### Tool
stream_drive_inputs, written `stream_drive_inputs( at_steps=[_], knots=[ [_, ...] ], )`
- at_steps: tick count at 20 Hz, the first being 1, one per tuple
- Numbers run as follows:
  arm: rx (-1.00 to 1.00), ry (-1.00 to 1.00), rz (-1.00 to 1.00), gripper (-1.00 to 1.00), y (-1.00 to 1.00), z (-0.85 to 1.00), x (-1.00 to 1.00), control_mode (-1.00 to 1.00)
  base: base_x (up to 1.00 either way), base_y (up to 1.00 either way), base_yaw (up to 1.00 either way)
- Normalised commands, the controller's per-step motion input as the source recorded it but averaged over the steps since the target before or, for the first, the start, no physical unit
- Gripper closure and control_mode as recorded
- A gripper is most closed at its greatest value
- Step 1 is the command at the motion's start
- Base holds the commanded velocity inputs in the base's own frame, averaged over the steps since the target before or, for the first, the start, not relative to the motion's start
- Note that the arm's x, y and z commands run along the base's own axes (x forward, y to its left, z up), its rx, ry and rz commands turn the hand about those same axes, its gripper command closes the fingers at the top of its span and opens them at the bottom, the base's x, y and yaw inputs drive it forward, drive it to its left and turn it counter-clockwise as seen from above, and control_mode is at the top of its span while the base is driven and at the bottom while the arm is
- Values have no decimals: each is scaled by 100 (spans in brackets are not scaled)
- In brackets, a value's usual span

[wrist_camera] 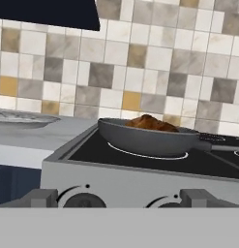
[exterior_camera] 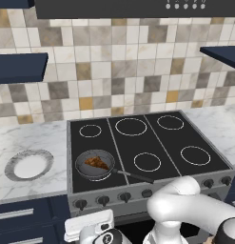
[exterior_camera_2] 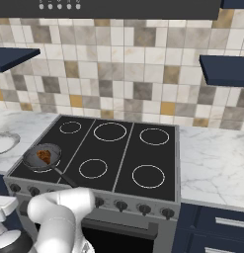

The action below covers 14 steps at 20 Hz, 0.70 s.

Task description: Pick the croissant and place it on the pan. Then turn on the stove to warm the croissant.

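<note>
I see the croissant (exterior_camera: 95,163) in the pan (exterior_camera: 85,170), lower left on the stove (exterior_camera: 185,138); plate (exterior_camera: 28,164) further left on the surface (exterior_camera: 28,140).

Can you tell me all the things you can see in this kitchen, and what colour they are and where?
croissant: one, brown-orange, lying in the pan.
pan: one, dark grey, on the stove's front left burner, handle pointing right.
stove: one, black glass with six white rings, between the counters.
knobs: a row, dark, along the stove's grey front.
plate: one, white and grey, on the marble counter left of the stove.
shelves: dark blue, on the tiled wall.
tool: one, open, low before the stove's front left knobs.
</note>
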Motion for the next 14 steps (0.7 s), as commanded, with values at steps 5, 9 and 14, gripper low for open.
stream_drive_inputs(
  at_steps=[5, 9, 14],
  knots=[
    [0, 0, 0, -100, 4, -14, 18, -100, 0, 0, 0],
    [0, 0, 0, -100, 3, -23, 17, -100, 0, 0, 0],
    [0, 0, 0, -100, 10, -24, 14, -100, 0, 0, 0]
  ],
)
